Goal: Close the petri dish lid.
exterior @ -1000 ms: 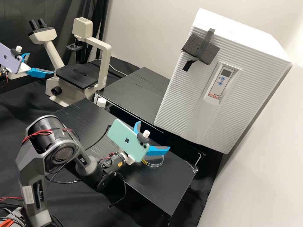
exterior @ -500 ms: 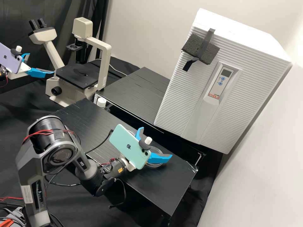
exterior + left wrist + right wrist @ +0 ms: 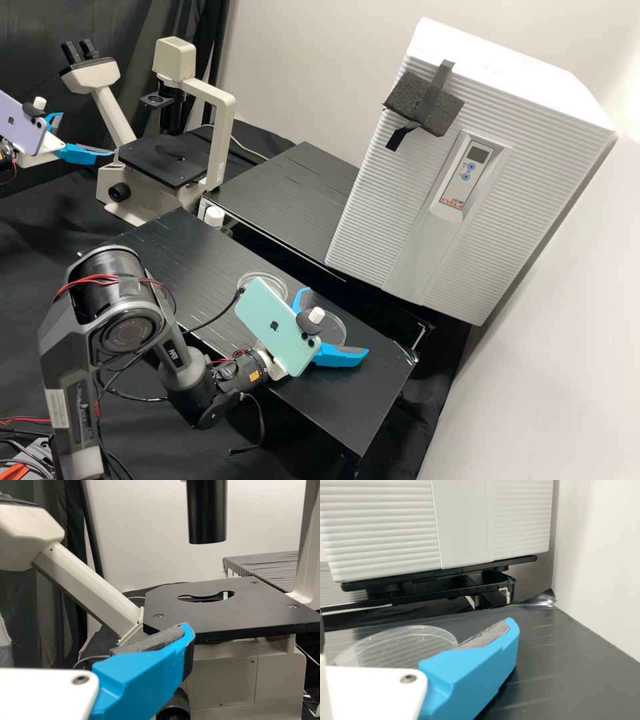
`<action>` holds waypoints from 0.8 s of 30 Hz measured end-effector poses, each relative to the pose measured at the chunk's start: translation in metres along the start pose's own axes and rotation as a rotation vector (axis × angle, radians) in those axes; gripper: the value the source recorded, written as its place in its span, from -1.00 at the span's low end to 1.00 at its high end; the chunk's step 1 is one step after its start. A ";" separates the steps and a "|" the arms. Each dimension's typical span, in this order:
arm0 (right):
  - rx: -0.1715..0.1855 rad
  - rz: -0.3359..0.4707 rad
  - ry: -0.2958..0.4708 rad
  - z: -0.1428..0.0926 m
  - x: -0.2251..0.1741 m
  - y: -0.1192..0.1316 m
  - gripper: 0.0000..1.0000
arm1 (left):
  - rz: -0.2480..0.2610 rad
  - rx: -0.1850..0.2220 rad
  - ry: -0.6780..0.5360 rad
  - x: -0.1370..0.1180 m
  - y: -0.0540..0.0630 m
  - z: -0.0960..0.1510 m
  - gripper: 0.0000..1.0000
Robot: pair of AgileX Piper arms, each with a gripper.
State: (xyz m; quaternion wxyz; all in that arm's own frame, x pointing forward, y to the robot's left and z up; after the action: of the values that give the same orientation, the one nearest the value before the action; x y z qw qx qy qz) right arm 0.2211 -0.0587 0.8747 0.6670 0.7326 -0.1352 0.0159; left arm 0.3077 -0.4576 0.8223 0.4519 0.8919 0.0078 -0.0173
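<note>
High view, right arm bent, pincer spread

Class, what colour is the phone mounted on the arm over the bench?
Pale mint green; the phone shows best in the high view.

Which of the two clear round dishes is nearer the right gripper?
The dish seen between the right gripper's open fingers; the other dish is nearer the microscope.

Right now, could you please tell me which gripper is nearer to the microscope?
Left. The left gripper hangs open close beside the microscope, while the right gripper is open over the bench, well away from it.
</note>
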 end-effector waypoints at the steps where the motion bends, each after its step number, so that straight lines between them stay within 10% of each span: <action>1: 0.001 0.001 0.002 0.000 -0.001 0.000 1.00 | 0.000 0.000 0.000 0.000 0.000 0.000 1.00; 24: -0.035 -0.045 0.000 0.007 -0.021 -0.008 1.00 | 0.000 0.000 0.000 0.000 0.000 0.000 1.00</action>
State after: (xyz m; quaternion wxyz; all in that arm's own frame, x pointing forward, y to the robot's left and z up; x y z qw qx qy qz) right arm 0.2017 -0.0616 0.8620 0.6798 0.7236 -0.1190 -0.0016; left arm 0.3077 -0.4576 0.8223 0.4519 0.8919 0.0078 -0.0173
